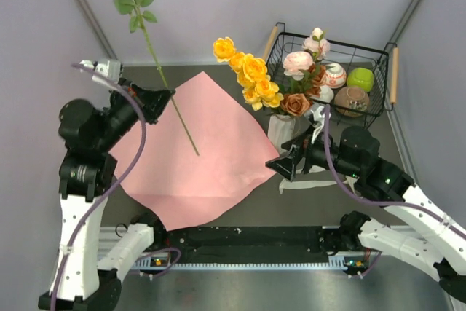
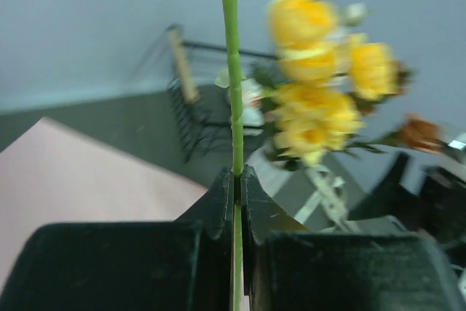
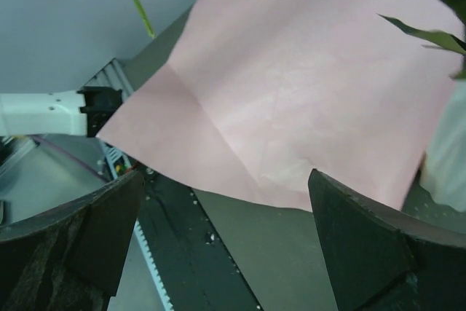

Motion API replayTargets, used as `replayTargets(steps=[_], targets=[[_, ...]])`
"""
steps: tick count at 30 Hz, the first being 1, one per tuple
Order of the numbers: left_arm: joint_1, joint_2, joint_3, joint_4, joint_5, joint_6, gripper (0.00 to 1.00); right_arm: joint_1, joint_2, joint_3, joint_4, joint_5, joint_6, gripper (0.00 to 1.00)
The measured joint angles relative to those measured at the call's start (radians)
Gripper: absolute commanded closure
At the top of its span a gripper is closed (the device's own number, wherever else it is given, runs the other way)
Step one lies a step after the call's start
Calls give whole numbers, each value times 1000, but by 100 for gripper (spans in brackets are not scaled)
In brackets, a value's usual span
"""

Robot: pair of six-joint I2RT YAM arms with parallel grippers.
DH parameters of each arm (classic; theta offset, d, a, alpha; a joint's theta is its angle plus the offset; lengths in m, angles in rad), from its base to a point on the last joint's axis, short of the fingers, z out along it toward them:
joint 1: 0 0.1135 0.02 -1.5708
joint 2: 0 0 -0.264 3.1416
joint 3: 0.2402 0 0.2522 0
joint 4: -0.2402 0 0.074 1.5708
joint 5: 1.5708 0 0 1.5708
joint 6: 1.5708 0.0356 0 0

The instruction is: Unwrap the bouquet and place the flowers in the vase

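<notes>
**Left end effector clamped on a loose stem; the other flowers stand in the vase**

Only the top view takes in the whole tabletop (image 1: 218, 218). The pink paper sheet (image 1: 211, 147) lies spread flat, and the left end effector (image 1: 169, 97) holds a leafy green stem (image 1: 151, 41) slanted above it, leaves up and cut end over the sheet. To the right stands the white vase (image 1: 278, 133), just off the sheet's right corner. It holds yellow roses (image 1: 253, 78), peach-pink roses (image 1: 298, 61) and a brownish bloom (image 1: 295, 104). A beige ribbon (image 1: 306, 184) lies on the tabletop near the right end effector (image 1: 281, 170).

The left wrist view settles the grip. The left end effector (image 2: 238, 180) has its fingers pressed together on the stem (image 2: 234, 92), with the yellow roses (image 2: 314, 92) blurred beyond.

The right wrist view shows the right end effector (image 3: 226, 189) with its fingers wide apart and nothing between them. It hangs over the sheet's near edge (image 3: 291, 100), and a sliver of the vase (image 3: 450, 158) shows at the frame's right edge.

Behind the vase, the black wire basket (image 1: 378, 54) holds a red-patterned bowl (image 1: 335, 75), a green round thing (image 1: 360, 79) and a brown bowl (image 1: 352, 100).
</notes>
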State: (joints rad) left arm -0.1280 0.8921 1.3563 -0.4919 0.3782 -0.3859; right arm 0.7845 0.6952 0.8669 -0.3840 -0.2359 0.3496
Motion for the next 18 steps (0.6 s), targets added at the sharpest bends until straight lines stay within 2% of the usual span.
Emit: replayTargets(steps=[4, 8, 12, 18], targets=[[-9, -101, -72, 288, 285, -153, 100, 58, 72, 79, 26, -84, -11, 7], [-82, -94, -127, 517, 442, -278, 100, 144, 124, 158, 56, -103, -21, 10], [-288, -42, -134, 547, 479, -269, 100, 184, 185, 265, 101, -108, -16, 8], [-475, 35, -136, 510, 462, -201, 100, 184, 218, 419, 121, 13, -5, 7]])
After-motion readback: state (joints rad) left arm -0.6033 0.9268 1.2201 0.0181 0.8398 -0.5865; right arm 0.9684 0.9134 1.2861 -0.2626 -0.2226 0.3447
